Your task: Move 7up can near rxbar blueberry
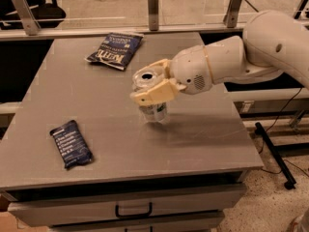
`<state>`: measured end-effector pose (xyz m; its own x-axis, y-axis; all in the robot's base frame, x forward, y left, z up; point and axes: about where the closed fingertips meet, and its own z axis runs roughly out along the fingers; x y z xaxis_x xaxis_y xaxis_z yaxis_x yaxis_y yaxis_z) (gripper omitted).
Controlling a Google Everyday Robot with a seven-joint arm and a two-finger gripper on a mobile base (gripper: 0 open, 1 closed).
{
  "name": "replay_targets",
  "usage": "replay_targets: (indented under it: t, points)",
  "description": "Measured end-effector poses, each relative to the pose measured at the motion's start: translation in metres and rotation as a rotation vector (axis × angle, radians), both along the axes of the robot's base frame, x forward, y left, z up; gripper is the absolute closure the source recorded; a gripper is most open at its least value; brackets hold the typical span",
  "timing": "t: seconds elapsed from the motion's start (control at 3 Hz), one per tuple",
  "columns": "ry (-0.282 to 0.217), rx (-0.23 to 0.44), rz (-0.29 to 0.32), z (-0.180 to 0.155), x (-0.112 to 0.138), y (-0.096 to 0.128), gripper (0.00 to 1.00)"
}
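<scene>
The 7up can (pixel 148 81), silver with green markings and a pull-tab top, is upright in my gripper (pixel 153 87), near the middle of the grey table (pixel 106 95). Its base hangs at or just above the table top; I cannot tell whether it touches. My cream fingers (pixel 154 92) are shut around the can's sides. The rxbar blueberry (pixel 71 143), a flat dark blue wrapper with white text, lies near the front left of the table, well to the left of and nearer than the can.
A larger dark blue chip bag (pixel 115 50) with big white lettering lies at the back of the table. Metal posts (pixel 153 7) stand along the back edge. A drawer handle (pixel 133 211) shows under the front edge. My arm (pixel 251 57) reaches in from the right.
</scene>
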<state>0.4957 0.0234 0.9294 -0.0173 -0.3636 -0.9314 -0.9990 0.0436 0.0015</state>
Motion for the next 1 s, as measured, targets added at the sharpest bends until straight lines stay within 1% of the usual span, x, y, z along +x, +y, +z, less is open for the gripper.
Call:
replay_targets:
  t: [0.33, 0.67, 1.0]
  points:
    - [0.001, 0.055, 0.086, -0.003, -0.016, 0.051, 1.0]
    - [0.01, 0.113, 0.142, -0.004, -0.03, 0.089, 1.0]
    - [0.046, 0.159, 0.17, -0.009, -0.039, 0.116, 0.82]
